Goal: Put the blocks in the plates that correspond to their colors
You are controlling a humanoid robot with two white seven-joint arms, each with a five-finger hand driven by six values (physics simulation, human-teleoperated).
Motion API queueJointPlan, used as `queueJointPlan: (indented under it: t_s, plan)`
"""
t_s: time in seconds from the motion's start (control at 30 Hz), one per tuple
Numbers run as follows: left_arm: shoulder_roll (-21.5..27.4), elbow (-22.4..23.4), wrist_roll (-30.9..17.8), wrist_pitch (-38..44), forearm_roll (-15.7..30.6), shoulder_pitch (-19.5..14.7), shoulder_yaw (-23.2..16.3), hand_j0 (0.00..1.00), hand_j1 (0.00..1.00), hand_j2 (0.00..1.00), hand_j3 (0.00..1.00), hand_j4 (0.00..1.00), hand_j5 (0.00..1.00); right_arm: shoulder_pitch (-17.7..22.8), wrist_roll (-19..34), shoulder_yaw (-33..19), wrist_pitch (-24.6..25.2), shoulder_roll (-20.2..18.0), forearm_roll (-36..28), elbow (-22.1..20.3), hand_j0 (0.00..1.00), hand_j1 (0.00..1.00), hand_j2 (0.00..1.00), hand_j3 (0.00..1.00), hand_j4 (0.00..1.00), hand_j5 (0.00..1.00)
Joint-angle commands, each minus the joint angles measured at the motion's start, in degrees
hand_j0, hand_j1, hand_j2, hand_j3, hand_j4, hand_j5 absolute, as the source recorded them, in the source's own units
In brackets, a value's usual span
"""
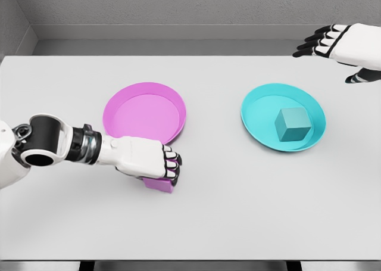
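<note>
Here the left robot hand (156,164) clamps the pink block (161,184) (unlabelled) — right robot hand (333,44) spread, idle.

pale grey table (238,211) under even light, grey wall (178,3) behind.

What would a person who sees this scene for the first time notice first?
Two bright plates stand out on the white table: a pink plate left of center and a teal plate to the right, with a teal block inside it. Just in front of the pink plate, the left hand is curled over a pink block, while the right hand hovers open at the upper right.
</note>
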Motion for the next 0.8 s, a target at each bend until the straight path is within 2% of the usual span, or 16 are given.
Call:
queueJointPlan:
  t_s: [0.0,0.1,0.2,0.4,0.57,0.67,0.77]
  plan:
    - [0.2,0.0,0.0,0.1,2.0,-0.1,0.2,0.44,0.44,0.44,0.44,0.44,0.44,0.0,0.0,0.1,0.2,0.0,-0.2,-0.1,1.00,1.00,1.00,1.00,1.00,1.00]
    - [1.2,0.0,0.0,0.1,3.8,-0.8,2.0,0.44,0.44,0.44,0.44,0.44,0.44,0.4,0.0,0.1,0.2,0.0,-0.2,-0.2,1.00,1.00,1.00,1.00,1.00,1.00]
    - [3.6,0.1,0.0,0.1,5.6,-0.9,7.1,0.44,0.44,0.44,0.44,0.44,0.44,0.4,0.0,0.0,0.2,0.0,-0.2,-0.1,1.00,1.00,1.00,1.00,1.00,1.00]
    - [4.9,2.4,0.0,0.1,6.3,-1.0,13.4,0.44,0.44,0.44,0.44,0.44,0.44,0.4,0.0,0.1,0.2,0.1,-0.2,-0.2,1.00,1.00,1.00,1.00,1.00,1.00]
    - [2.5,12.3,0.0,0.1,6.7,-4.7,15.0,0.44,0.44,0.44,0.44,0.44,0.44,0.4,0.0,0.0,0.2,0.1,-0.1,-0.2,1.00,1.00,1.00,1.00,1.00,1.00]
    - [-1.2,18.2,0.0,0.1,6.2,-5.0,14.8,0.44,0.44,0.44,0.44,0.44,0.44,0.4,0.0,-0.1,0.2,0.1,-0.1,-0.1,1.00,1.00,1.00,1.00,1.00,1.00]
    - [-8.1,27.0,0.0,0.1,4.6,-4.9,14.7,0.44,0.44,0.44,0.44,0.44,0.44,0.4,0.0,-0.1,0.2,0.0,-0.1,-0.1,1.00,1.00,1.00,1.00,1.00,1.00]
